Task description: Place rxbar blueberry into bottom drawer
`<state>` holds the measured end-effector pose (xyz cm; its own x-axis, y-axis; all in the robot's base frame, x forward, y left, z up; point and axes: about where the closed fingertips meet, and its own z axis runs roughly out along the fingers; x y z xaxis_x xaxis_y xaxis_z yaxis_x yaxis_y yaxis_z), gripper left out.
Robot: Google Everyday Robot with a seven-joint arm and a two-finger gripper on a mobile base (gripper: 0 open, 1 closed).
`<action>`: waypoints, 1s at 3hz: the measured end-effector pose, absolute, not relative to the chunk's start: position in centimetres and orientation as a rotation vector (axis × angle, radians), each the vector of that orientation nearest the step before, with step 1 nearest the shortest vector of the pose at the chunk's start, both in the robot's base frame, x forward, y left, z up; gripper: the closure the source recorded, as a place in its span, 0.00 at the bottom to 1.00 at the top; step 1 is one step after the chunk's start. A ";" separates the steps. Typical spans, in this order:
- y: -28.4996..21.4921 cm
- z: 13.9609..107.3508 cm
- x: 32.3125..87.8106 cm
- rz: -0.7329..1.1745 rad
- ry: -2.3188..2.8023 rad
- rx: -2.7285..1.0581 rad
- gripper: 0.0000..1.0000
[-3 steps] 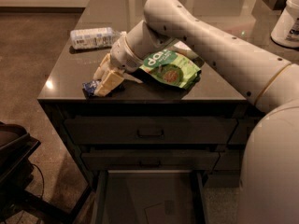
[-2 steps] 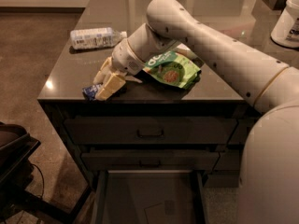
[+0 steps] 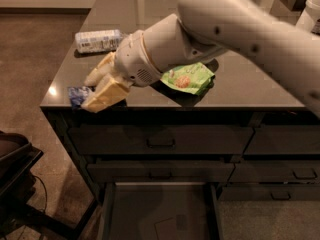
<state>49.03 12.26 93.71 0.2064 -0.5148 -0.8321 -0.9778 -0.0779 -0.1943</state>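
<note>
- The gripper [image 3: 89, 94] hangs low over the front left corner of the bench [image 3: 240, 96]. It is pale yellow and angled down and to the left. It is clenched on the rxbar blueberry.
- The rxbar blueberry [image 3: 77, 95] is held at the gripper's tip, lifted above the bench, close to the bench's front edge. It is a small, flat, dark-blue wrapper with a few pale marks. The end nearest the gripper is covered by it.
- None of the lettering on the bar can be read.
- Behind the gripper, the thick white arm [image 3: 210, 29] runs up and to the right. It fills much of the view and is cut off by the top and right edges.
- Beyond the gripper, farther back on the bench, a clear plastic bottle [image 3: 98, 40] lies on its side. Its label carries dark print too small to read.
- To the gripper's right, half under the arm, a green pouch [image 3: 189, 78] lies flat. It shows a round orange picture but no legible words, and the arm hides its left end.
- Below the gripper, in the cabinet front, are two closed drawers [image 3: 161, 143] with bar handles.
- Lower still, the bottom drawer [image 3: 150, 204] stands pulled open, showing a pale grey floor. Its front is cut off by the lower edge, and a dim brownish patch on the floor cannot be made out.
- At the far upper right, a white container [image 3: 311, 9] is cut off by the edge.
- Down to the gripper's left, a black object [image 3: 15, 184] on the floor is only partly in view.
</note>
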 end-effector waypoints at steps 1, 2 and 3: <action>14.2 97.4 42.5 0.668 1.433 -1.576 1.00; 13.2 97.6 41.3 0.596 1.502 -1.480 1.00; 13.1 96.5 41.6 0.615 1.518 -1.476 1.00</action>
<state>41.57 13.06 96.50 0.1211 -0.5097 -0.8518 -0.9587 0.1624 -0.2335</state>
